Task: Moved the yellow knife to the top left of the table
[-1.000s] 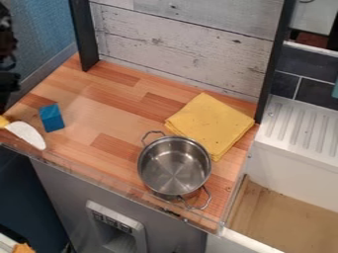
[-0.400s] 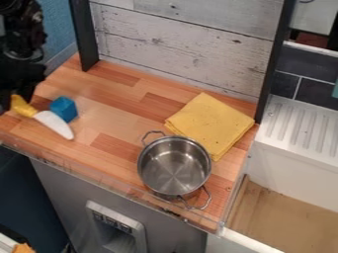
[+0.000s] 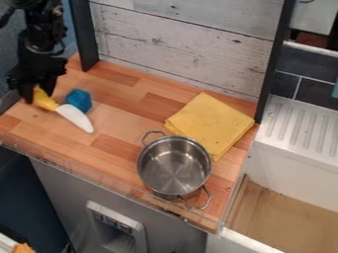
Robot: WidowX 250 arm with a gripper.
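My gripper [image 3: 39,94] is at the upper left of the counter, shut on the yellow handle of the knife [image 3: 45,100]. The white blade slants down and to the right from the handle, its tip pointing toward the front edge. Part of the handle's upper end is hidden by the gripper. Right beside the blade and handle, on their upper right, is a blue block [image 3: 78,100]. The wooden table [image 3: 125,118] lies beneath them.
A folded yellow cloth [image 3: 210,123] lies at the right, with a metal pot [image 3: 174,167] in front of it. A dark post [image 3: 84,34] rises at the back left corner. Along the front edge runs a clear rail.
The gripper has come in from the left, and the knife has moved right and slightly up with it. The blue block has shifted right and up and turned.
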